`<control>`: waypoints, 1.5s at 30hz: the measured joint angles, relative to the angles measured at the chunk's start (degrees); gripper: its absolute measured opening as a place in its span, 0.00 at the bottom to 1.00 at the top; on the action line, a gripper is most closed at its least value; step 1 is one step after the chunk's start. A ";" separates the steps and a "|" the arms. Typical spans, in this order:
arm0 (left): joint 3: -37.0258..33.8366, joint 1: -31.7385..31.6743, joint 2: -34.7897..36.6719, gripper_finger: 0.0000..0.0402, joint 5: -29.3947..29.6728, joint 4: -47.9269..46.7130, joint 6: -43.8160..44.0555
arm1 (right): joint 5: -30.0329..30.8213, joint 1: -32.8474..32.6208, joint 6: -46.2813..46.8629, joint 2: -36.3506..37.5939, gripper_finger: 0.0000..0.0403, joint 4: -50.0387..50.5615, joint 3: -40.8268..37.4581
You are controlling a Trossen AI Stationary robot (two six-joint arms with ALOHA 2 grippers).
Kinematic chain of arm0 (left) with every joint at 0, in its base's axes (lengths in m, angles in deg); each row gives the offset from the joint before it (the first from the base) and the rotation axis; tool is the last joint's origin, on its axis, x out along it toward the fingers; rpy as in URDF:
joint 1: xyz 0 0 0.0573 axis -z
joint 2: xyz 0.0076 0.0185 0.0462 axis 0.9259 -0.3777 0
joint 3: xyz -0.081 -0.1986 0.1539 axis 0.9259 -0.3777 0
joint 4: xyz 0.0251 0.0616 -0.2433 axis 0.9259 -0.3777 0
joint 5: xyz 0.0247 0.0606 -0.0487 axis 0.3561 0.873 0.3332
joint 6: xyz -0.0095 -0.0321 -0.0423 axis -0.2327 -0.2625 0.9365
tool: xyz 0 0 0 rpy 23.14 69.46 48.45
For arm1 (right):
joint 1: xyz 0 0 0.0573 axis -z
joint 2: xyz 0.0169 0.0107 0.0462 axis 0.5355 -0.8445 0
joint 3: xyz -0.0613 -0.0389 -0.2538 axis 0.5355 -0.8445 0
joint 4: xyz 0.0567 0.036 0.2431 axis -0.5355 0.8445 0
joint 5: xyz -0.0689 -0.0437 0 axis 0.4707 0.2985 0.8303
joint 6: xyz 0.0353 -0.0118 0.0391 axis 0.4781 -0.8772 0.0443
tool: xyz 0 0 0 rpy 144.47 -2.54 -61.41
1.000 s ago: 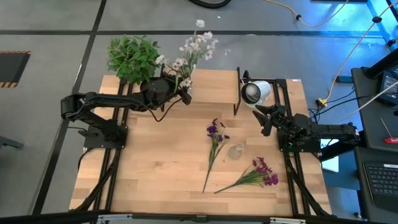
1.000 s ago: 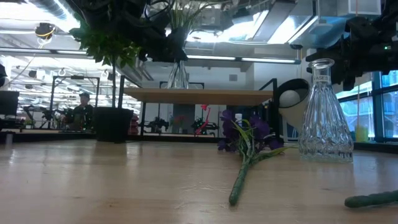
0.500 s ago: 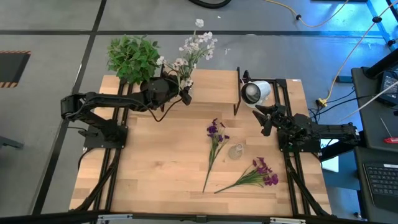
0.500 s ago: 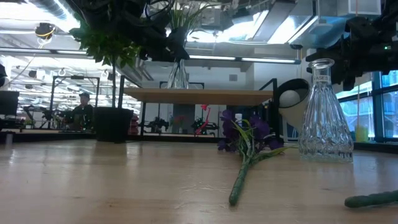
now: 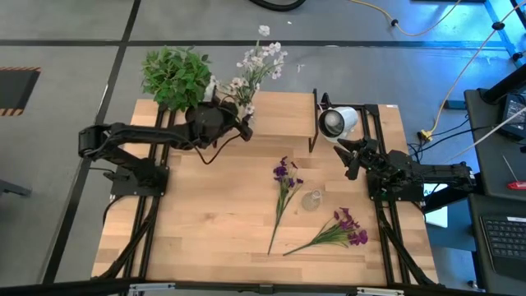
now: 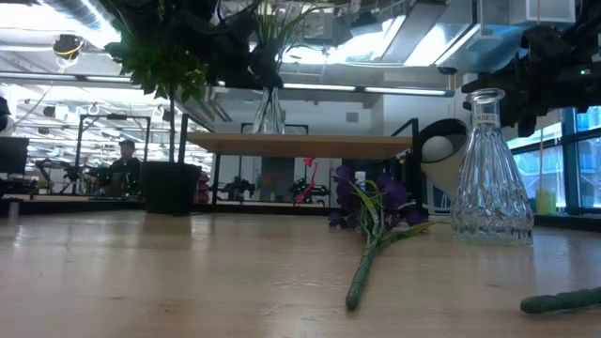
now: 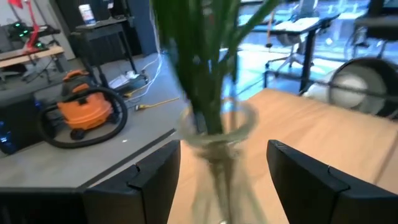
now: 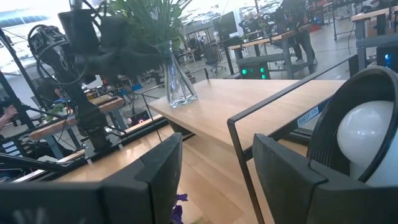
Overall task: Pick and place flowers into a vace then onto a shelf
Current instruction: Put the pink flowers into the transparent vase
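Observation:
A clear glass vase with white-pink flowers stands by its base on the shelf, at its left end. My left gripper is open at the vase. In the left wrist view its fingers stand on either side of the vase's neck, apart from it. My right gripper is open and empty at the table's right side, in front of the shelf. Two bunches of purple flowers lie on the tabletop.
An empty glass vase stands on the table between the purple bunches; it also shows in the low view. A potted leafy plant stands at the far left corner. A white round lamp lies at the shelf's right end.
My left gripper has barely moved and is still at the vase. The vase stays upright on the shelf.

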 joint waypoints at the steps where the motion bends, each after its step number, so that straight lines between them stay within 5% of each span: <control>1: -0.01 0.38 0.25 0.58 0.01 -0.04 0.05 | 0.00 -0.01 0.00 0.00 0.49 0.00 0.00; 20: 0.00 8.41 9.89 0.56 7.16 -20.10 5.25 | 0.02 -0.01 0.00 0.02 0.49 0.00 0.00; 31: -0.02 19.53 16.55 0.47 -12.49 -21.51 15.14 | -4.02 -0.02 0.26 0.02 0.49 0.00 0.00; 39: 0.00 28.30 12.30 0.26 -12.74 -21.76 26.19 | -7.10 -0.04 -0.07 0.00 0.49 0.03 0.00; 45: 0.00 33.45 3.83 0.19 -12.62 -12.27 31.64 | -8.18 -0.04 -1.58 -0.02 0.49 0.35 0.00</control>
